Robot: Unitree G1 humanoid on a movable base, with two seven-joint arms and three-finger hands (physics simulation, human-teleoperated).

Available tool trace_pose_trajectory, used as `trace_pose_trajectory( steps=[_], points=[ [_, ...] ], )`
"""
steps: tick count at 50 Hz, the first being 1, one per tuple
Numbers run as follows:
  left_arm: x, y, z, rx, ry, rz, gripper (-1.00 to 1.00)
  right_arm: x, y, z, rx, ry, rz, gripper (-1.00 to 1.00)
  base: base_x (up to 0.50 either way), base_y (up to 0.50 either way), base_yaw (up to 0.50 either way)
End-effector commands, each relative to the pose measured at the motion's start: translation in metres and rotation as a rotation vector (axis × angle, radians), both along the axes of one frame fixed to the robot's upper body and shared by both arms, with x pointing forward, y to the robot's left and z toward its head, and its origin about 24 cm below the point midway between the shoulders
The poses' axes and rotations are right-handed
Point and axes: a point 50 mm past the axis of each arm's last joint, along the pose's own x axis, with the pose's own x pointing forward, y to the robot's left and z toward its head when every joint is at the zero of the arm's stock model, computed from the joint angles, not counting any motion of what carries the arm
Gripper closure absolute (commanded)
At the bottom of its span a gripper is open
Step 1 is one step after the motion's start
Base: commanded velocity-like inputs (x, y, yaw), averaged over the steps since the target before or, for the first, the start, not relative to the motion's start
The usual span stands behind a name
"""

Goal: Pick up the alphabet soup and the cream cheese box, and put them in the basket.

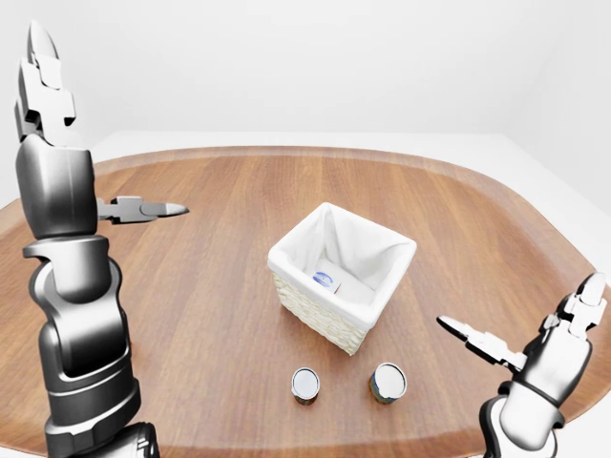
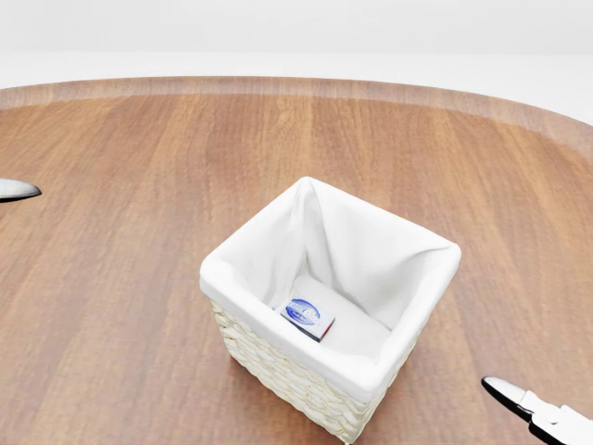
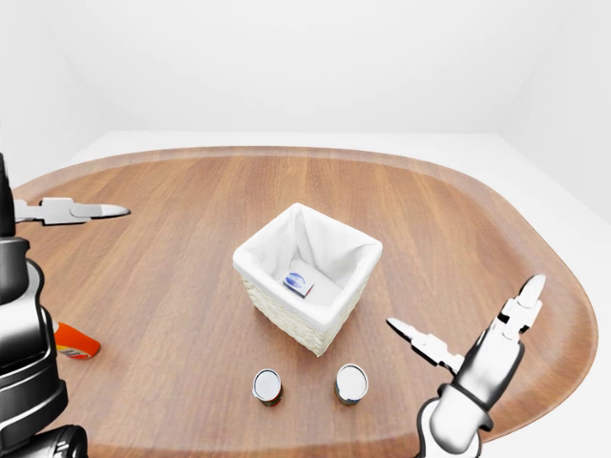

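Soup: two upright cans stand on the tabletop (image 1: 191, 315) just below the basket (image 1: 320, 320) in the eye views, the left can (image 1: 305, 384) and the right can (image 1: 388, 381); only their silver lids show, so which of them is the alphabet soup cannot be told from these views; the head view does not reach them. Cream cheese box (image 2: 308, 317) lies flat on the white liner inside the basket, label up; judged from this, that half of the task is done.

Deciding relation: the right can lies to the left of the right hand (image 1: 535, 334) in the left-eye view, near it and on the same side of the basket; the left hand (image 1: 72, 134) is raised well above and left of the basket, well apart from both cans; the right hand is therefore judged the nearer one for the coming grasp. Each can's long axis is vertical, which favours a side approach across the tabletop.

Pose: right forearm rises from the bottom edge; its fingers (image 1: 468, 334) are spread apart, one pointing toward the basket, holding nothing; left arm stands upright, fingers likewise apart and empty.

An orange item (image 3: 74, 341) lies far left of the basket.
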Motion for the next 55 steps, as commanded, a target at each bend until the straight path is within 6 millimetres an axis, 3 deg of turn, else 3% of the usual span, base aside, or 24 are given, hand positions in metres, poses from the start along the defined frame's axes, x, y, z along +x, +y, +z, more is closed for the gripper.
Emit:
trace_pose_trajectory(
  steps=[1,7,16,25,55],
  points=[
    [0.002,0.001,-0.002,-0.007,0.008,0.002,-1.00,-0.010,0.000,0.008,0.008,0.041,0.046,-1.00,0.00,0.00,0.00],
    [0.001,0.000,0.001,-0.002,0.001,-0.006,-1.00,-0.018,0.000,0.023,-0.032,0.024,0.084,-1.00,0.00,0.00,0.00],
    [0.001,0.001,0.000,-0.005,0.005,-0.003,-1.00,-0.032,0.004,0.015,-0.063,0.126,0.106,-1.00,0.00,0.00,0.00],
    [0.001,0.000,0.000,0.000,0.004,-0.006,-1.00,-0.039,0.005,0.030,-0.086,0.136,0.169,-1.00,0.00,0.00,0.00],
    [0.002,0.002,-0.001,-0.009,0.002,0.006,-1.00,-0.050,0.017,0.023,-0.170,0.252,0.328,-1.00,0.00,0.00,0.00]
  ],
)
